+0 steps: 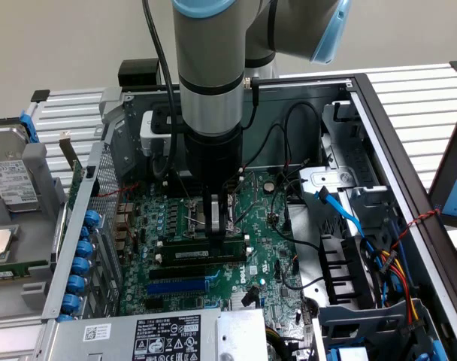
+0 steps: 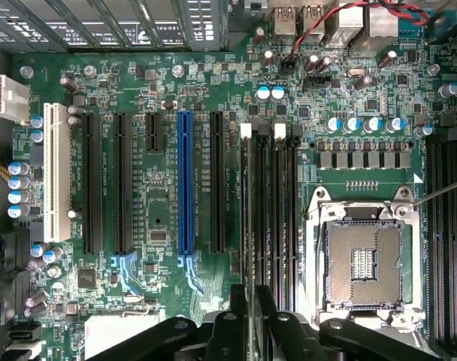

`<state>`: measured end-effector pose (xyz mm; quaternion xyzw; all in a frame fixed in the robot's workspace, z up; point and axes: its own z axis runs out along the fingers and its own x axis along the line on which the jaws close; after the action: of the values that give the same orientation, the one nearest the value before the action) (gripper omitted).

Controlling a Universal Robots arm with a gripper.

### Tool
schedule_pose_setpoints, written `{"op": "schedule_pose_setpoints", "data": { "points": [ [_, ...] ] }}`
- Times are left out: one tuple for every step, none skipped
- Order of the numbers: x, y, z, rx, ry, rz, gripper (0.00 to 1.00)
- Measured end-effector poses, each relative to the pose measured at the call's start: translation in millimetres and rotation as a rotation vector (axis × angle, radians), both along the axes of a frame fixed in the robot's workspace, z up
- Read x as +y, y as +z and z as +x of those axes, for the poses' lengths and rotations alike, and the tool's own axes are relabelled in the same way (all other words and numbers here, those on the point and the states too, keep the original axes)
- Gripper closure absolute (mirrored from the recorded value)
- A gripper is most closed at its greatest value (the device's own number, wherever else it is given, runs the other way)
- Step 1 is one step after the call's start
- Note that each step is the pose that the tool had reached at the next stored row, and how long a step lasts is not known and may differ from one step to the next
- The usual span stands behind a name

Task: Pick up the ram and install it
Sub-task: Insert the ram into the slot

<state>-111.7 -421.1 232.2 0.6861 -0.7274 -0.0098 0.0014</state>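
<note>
Step, as judged: seating. Gripper (image 1: 217,233) low over board, fingers pinched narrow on ram (image 1: 189,254) at mid-length. Ram lies along bank of memory slots (image 2: 281,210) beside processor socket (image 2: 364,259). Fully seated: cannot tell. Calls for square alignment, even downward press.

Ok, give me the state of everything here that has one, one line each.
gripper: shut on the ram.
ram: on edge, down at the memory slots; seating unclear.
memory slots: those beside the ram are empty.
CPU socket: no processor, contacts bare.
blue expansion slot: empty.
white expansion slot: empty.
computer case: open, side panel off.
</note>
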Motion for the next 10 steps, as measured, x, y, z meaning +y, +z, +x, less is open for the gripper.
{"op": "schedule_pose_setpoints", "data": {
  "points": [
    [0.0,0.0,0.0,0.0000,0.000,-0.0001,0.80],
    [0.0,0.0,0.0,0.0000,0.000,0.0000,0.80],
    [0.0,0.0,0.0,0.0000,0.000,0.0000,0.80],
    [0.0,0.0,0.0,0.0000,0.000,0.0000,0.80],
    [0.0,0.0,0.0,0.0000,0.000,0.0000,0.80],
    [0.0,0.0,0.0,0.0000,0.000,-0.0001,0.80],
    [0.0,0.0,0.0,0.0000,0.000,0.0000,0.80],
    [0.0,0.0,0.0,-0.0001,0.000,0.0000,0.80],
    [0.0,0.0,0.0,0.0000,0.000,-0.0001,0.80],
    [0.0,0.0,0.0,0.0000,0.000,-0.0001,0.80]
  ]
}}
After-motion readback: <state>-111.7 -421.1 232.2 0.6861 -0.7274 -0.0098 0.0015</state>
